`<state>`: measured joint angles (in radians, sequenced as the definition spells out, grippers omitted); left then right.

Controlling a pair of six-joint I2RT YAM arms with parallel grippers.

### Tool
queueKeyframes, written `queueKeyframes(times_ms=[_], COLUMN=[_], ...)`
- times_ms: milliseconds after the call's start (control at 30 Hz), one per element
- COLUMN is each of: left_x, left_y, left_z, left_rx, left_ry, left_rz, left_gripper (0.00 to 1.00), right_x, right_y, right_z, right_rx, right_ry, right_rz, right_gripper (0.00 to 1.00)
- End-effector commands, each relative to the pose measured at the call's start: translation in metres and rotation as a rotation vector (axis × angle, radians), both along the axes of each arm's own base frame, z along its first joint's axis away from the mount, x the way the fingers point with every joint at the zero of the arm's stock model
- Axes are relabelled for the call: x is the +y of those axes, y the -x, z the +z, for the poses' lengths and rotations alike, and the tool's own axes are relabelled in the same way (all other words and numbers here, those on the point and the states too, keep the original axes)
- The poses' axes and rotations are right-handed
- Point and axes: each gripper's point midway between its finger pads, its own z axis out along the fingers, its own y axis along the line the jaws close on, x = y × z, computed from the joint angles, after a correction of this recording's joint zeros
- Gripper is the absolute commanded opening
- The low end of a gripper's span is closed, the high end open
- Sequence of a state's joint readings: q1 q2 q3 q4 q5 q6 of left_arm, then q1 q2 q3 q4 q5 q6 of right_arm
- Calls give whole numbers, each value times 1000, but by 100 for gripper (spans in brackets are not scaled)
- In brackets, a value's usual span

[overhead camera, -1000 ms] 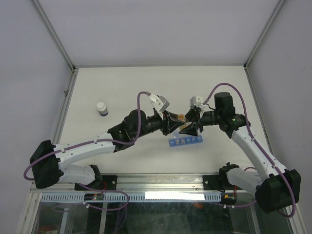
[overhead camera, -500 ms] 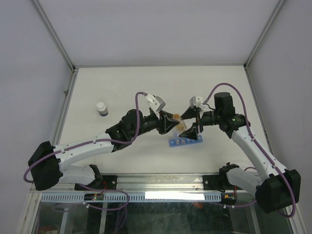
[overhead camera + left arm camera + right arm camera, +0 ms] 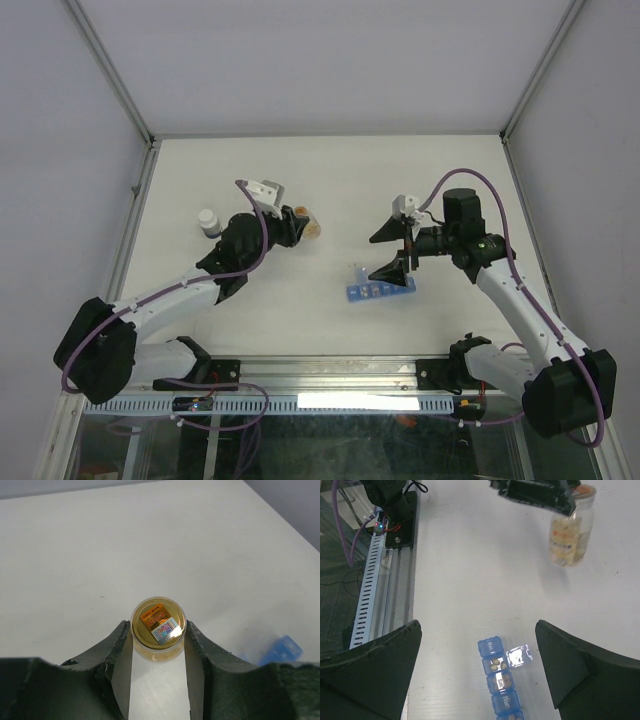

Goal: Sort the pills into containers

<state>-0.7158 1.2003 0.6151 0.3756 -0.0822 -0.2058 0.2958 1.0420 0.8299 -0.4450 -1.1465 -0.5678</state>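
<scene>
My left gripper (image 3: pixel 290 225) pinches the bottle (image 3: pixel 158 626) near its top while the right gripper (image 3: pixel 390 252) gapes empty above the strip (image 3: pixel 501 682), so I fear the bottle may slip and fall

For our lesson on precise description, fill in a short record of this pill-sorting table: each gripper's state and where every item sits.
left gripper: shut on the amber bottle, which is upright
right gripper: open, empty, over the pill organiser
pill organiser: flat on the table, one compartment lid open, pills inside
white-capped bottle: standing alone beside the left arm, untouched
</scene>
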Motion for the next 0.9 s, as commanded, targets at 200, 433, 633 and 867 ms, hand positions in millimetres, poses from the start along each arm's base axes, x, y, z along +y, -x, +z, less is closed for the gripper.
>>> queueKeyframes(times_ms=[200, 433, 633, 867], left_x=[107, 147, 169, 190], left_y=[-118, -169, -199, -222], left_z=[9, -12, -26, -36], left_rx=[-35, 44, 93, 130], left_ry=[15, -31, -66, -97], left_rz=[478, 572, 646, 734], left_gripper=[0, 0, 0, 0], right_x=[0, 0, -1, -1], right_y=[-1, -1, -1, -2], right_z=[20, 21, 21, 22], right_rx=[-63, -65, -62, -65], right_ry=[-45, -49, -49, -50], right_rz=[7, 4, 1, -3], right_gripper=[99, 99, 99, 99])
